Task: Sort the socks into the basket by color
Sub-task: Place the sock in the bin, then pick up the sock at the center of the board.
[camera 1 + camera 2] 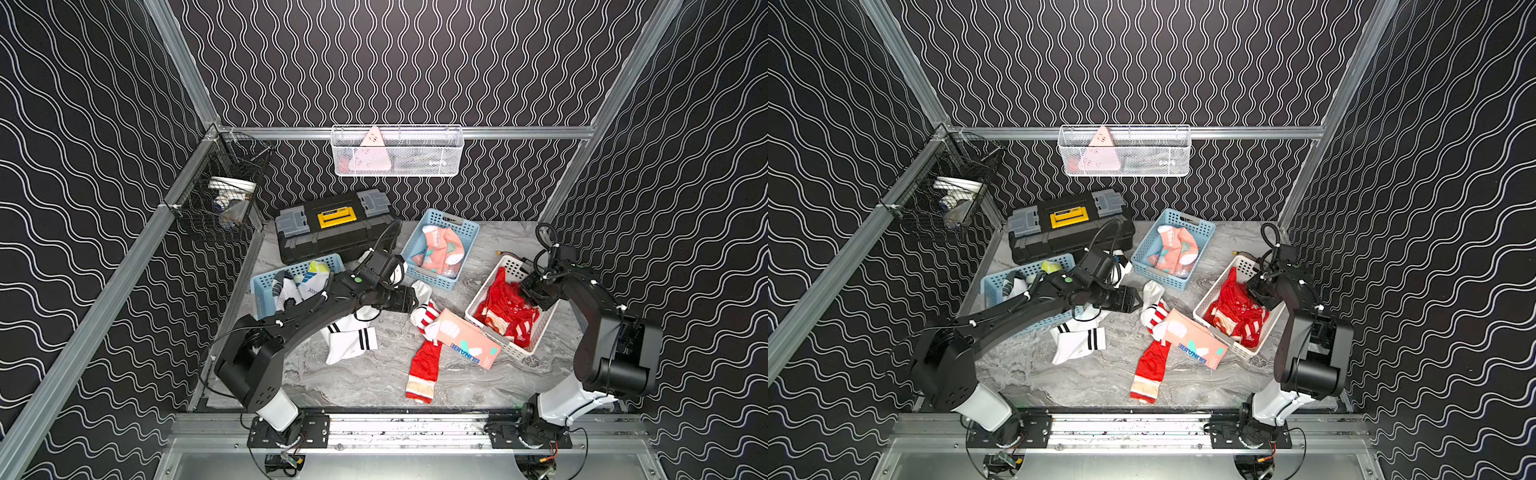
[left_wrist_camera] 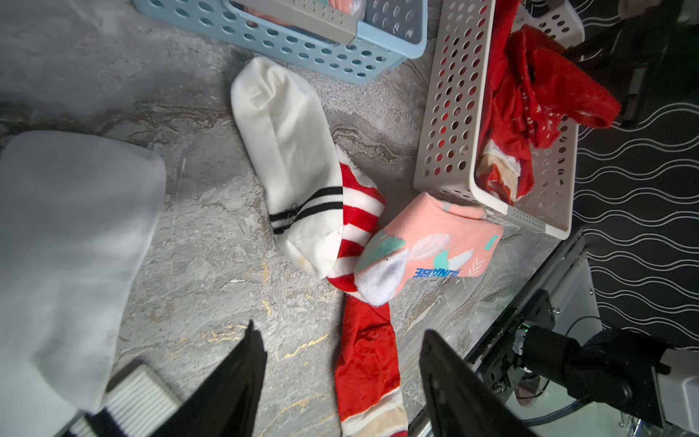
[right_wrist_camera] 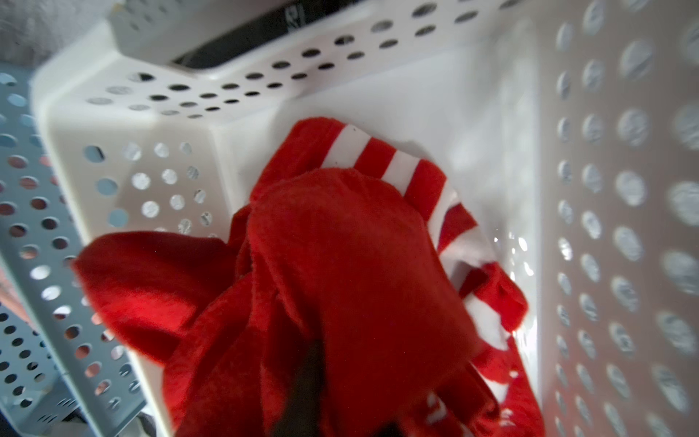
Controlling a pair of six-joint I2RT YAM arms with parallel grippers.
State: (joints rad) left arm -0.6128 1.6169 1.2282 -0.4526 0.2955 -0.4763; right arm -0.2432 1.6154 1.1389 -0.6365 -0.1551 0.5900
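Left gripper point(image 2: 340, 335) hangs over the table point(image 2: 212, 265), jaws apart, empty. Below it lie three overlapping socks: white black-striped sock point(image 2: 291, 151), red striped sock point(image 2: 363, 352) and pink sock point(image 2: 435, 238), beside the white basket point(image 2: 450, 113). Right gripper point(image 1: 532, 298) sits low in that basket on the red socks point(image 1: 505, 309). Cloth hides its jaws; cannot tell its grip.

Red socks point(image 1: 505, 309) fill the white basket point(image 1: 514, 351), pink socks point(image 1: 440, 249) the middle blue basket point(image 1: 430, 282), white socks point(image 1: 297, 286) the left blue basket point(image 1: 261, 297). Loose between them lie striped white socks point(image 1: 351, 338), a long red sock point(image 1: 424, 365) and a pink sock point(image 1: 469, 338).
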